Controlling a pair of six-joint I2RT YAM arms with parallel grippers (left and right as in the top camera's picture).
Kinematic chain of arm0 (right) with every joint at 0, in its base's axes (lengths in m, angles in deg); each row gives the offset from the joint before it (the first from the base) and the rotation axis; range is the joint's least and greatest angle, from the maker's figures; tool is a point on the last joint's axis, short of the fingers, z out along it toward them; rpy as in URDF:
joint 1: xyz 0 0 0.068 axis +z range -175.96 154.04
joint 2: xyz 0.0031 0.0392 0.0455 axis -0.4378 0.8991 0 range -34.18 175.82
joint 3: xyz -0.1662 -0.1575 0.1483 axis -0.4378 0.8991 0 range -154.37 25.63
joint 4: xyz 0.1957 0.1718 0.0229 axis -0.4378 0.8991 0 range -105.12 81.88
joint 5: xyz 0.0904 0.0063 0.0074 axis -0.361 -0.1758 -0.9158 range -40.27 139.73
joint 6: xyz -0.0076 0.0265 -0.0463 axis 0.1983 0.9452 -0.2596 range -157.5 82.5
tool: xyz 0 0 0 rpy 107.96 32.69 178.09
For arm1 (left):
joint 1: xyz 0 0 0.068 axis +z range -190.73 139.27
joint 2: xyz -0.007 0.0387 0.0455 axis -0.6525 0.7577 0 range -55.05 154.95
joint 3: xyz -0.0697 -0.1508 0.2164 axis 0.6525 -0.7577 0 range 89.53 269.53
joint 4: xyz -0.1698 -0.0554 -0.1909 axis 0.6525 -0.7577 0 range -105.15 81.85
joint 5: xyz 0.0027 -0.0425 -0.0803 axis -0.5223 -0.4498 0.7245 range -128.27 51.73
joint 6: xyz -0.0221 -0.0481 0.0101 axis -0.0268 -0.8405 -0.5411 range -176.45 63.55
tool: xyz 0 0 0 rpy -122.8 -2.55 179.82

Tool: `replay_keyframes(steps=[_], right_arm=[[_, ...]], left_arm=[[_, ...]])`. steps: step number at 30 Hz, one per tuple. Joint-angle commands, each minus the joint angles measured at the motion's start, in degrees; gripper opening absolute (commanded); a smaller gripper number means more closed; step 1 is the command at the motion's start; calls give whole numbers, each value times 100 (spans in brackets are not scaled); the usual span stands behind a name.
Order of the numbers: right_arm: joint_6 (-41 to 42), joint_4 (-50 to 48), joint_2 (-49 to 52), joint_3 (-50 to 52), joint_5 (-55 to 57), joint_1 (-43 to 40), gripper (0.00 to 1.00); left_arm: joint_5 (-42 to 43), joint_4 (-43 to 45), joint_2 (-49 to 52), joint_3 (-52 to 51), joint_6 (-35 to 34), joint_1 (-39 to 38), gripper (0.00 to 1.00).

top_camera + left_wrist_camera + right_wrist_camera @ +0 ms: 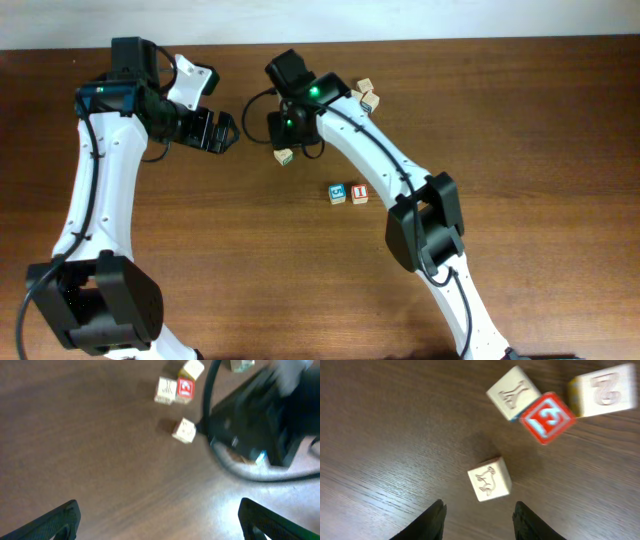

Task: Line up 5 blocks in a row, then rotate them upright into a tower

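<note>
Right claw [480,506] half-spread and empty, its tips just short of a loose wooden cube [489,483] on the worktop [380,435]; left claw [159,505] spread wide, holding nothing.

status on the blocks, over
Left pincer open, empty. Right pincer open, empty, lone cube just past its tips. Red cube further on; nothing in the way.
</note>
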State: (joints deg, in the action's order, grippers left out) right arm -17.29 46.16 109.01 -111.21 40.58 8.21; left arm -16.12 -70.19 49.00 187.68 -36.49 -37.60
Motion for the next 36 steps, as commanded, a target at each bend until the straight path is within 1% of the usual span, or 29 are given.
replay_keyframes(steps=[1,3,6,11,13,16,25,27,30,36], right_arm=[[-737,-44,238,68,164,72,45],[-846,-44,249,68,356,70,45],[-1147,-125,258,68,365,70,45],[-1563,-310,348,68,393,118,44],[-1600,-337,450,68,389,116,44],[-1663,-326,540,68,382,111,44],[-1679,-369,638,101,363,184,43],[-1679,-367,640,101,363,188,35],[-1589,-339,640,101,363,188,33],[-1060,-33,640,101,387,188,28]], left_arm=[[-177,109,7,146,28,11,99],[-249,79,7,214,24,66,99],[-251,24,7,380,-352,295,99],[-262,81,7,612,-1447,1217,99],[-240,22,9,612,-1681,1493,99],[-240,-109,9,610,-1696,1657,99],[-199,-195,9,610,-1696,1602,99],[-199,-195,9,610,-1696,1578,99],[-201,-192,9,610,-1696,1578,99],[-201,-192,9,610,-1696,1578,99]])
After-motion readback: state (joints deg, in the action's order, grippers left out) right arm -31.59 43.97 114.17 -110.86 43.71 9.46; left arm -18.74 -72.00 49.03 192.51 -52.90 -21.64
